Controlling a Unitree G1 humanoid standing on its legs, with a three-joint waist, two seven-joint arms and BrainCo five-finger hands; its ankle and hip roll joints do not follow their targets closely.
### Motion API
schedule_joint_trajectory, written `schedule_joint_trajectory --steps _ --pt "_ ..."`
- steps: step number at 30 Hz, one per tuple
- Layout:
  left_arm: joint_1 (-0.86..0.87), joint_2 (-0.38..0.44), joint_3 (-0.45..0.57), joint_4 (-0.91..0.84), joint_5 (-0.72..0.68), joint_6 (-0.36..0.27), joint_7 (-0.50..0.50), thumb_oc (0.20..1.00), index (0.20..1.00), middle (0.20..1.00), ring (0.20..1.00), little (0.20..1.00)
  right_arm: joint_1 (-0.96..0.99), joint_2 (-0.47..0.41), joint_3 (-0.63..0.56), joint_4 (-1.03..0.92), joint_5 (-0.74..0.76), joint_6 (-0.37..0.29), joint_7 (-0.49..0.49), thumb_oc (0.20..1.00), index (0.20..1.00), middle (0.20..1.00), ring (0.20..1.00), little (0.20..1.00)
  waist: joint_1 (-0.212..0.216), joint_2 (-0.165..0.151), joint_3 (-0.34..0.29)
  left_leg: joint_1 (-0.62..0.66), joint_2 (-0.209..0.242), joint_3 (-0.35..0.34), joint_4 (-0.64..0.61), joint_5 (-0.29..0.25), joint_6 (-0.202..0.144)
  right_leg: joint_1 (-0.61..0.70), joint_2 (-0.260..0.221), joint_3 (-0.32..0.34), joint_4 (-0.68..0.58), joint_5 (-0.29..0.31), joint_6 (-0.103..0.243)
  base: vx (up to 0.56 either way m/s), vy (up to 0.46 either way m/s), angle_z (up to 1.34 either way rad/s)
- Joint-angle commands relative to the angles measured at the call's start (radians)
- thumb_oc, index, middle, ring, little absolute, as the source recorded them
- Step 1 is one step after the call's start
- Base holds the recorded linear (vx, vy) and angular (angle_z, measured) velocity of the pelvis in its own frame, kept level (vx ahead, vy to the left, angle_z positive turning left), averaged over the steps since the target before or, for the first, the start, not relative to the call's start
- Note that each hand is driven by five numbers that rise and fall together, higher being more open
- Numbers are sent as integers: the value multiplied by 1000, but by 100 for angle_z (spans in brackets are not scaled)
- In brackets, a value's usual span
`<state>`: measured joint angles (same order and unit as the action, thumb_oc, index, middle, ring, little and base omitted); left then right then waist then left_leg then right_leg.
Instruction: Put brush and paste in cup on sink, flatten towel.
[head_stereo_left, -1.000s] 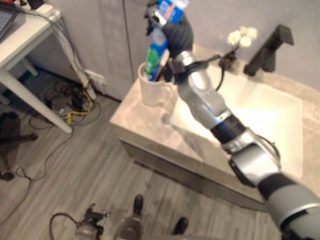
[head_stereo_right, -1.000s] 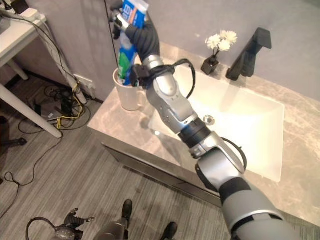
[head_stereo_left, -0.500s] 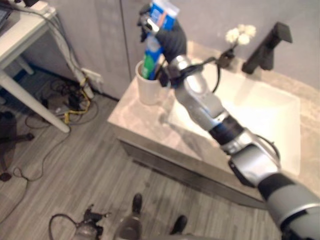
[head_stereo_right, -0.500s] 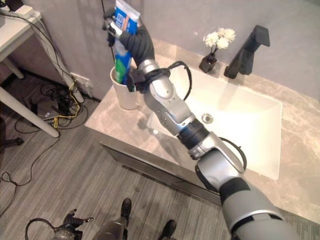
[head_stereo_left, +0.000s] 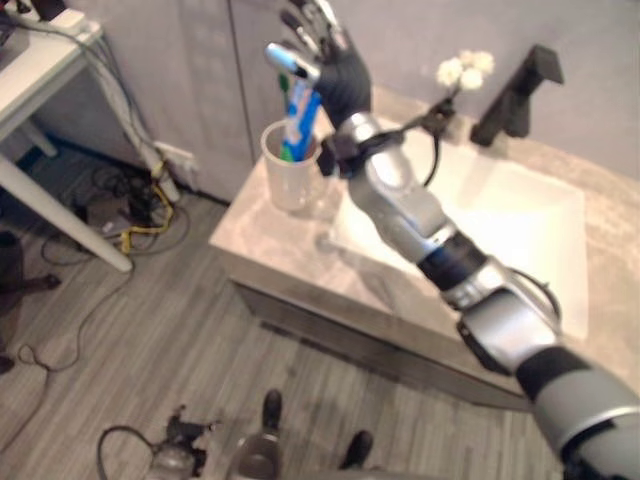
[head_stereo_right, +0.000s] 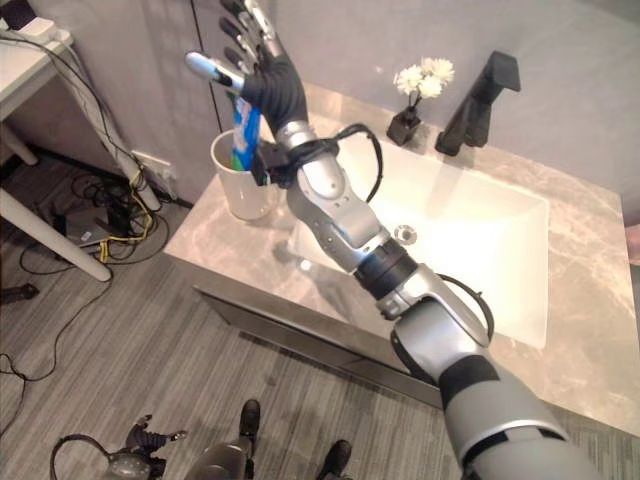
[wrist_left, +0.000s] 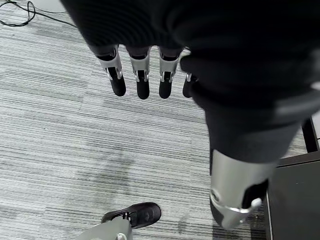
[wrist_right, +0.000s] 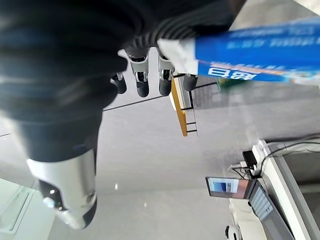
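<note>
The paste (head_stereo_right: 243, 128), a blue and green tube, stood nearly upright in the white cup (head_stereo_right: 238, 185), its lower end inside and its long axis leaning a little toward the wall. The cup sat on the counter (head_stereo_right: 240, 250) at its left corner, just beside the white sink (head_stereo_right: 480, 245). Whether the brush was in the cup could not be told.

The right hand (head_stereo_right: 268, 72) was directly above the tube's top, fingers spread wide and straight, holding nothing; its wrist view showed the tube (wrist_right: 255, 55) close beside the straight fingers (wrist_right: 142, 80). The left hand (wrist_left: 165, 45) hung low over the floor, fingers relaxed and empty.

The right hand was much the nearer to the cup. A black faucet (head_stereo_right: 478, 90) and a small vase of white flowers (head_stereo_right: 412, 100) stood behind the sink.
</note>
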<state>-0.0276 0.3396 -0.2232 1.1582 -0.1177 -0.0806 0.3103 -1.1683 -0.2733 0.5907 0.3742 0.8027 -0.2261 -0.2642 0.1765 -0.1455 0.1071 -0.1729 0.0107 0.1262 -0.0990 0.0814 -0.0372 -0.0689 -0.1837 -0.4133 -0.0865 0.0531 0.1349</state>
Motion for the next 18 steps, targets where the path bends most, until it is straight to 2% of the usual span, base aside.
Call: schedule_joint_trajectory --steps 1,4,5,8,13,14,16,17,18 --pt "-41 21 -22 48 6 -20 26 1000 1000 1000 1000 1000 -77 6 -72 22 -81 -62 -33 1000 1000 1000 1000 1000 30 -10 19 31 0 -46 12 -73 10 64 -34 14 -1 122 34 0 0 0" --pt "-44 20 -26 53 13 -18 24 1000 1000 1000 1000 1000 -77 3 -87 22 -107 -64 -49 1000 1000 1000 1000 1000 30 -9 17 36 2 -45 12 -74 9 68 -33 17 -1 118 32 -14 -18 0" --pt "-45 23 -33 51 33 -22 27 1000 1000 1000 1000 1000 -67 -8 -123 16 -164 -65 -87 1000 1000 1000 1000 1000 30 -4 7 45 6 -44 12 -75 6 77 -29 22 -1 111 30 -58 -71 0" --pt "-48 22 -36 48 46 -27 35 1000 1000 1000 1000 1000 -52 -25 -165 -11 -207 -76 -120 1000 1000 1000 1000 1000 27 3 -6 63 10 -36 12 -77 6 89 -27 32 -1 101 25 -49 -55 3" --pt "-50 3 -47 56 84 -26 22 1000 1000 1000 1000 1000 -7 -145 -259 -95 -351 -78 -176 1000 1000 1000 1000 1000 0 31 -45 112 19 -9 12 -85 2 120 -20 53 -1 74 17 -42 -42 -12" --pt "-50 3 -48 56 84 -26 22 1000 1000 1000 1000 1000 -5 -146 -259 -97 -351 -78 -177 1000 1000 1000 1000 1000 2 31 -44 114 20 -8 12 -86 2 122 -20 54 -1 74 17 -56 -25 -19" --pt "-47 -12 -31 64 86 -28 7 1000 1000 1000 1000 1000 45 -282 -310 -134 -427 -75 -189 1000 1000 1000 1000 1000 -30 45 -64 141 27 17 12 -90 -3 131 -13 77 -1 56 15 -75 -30 -17" --pt "-34 -15 8 61 93 -40 -10 1000 1000 1000 1000 1000 130 -548 -353 -204 -580 -48 -189 1000 1000 1000 1000 1000 -61 50 -79 158 33 32 12 -94 -6 137 -8 85 -1 45 17 -47 -19 -29" --pt "-19 -14 35 56 100 -51 -23 1000 1000 1000 1000 1000 215 -668 -414 -208 -648 -51 -217 1000 1000 1000 1000 1000 -83 56 -85 169 36 42 12 -99 -8 143 -6 88 -1 42 20 -45 -25 -22"
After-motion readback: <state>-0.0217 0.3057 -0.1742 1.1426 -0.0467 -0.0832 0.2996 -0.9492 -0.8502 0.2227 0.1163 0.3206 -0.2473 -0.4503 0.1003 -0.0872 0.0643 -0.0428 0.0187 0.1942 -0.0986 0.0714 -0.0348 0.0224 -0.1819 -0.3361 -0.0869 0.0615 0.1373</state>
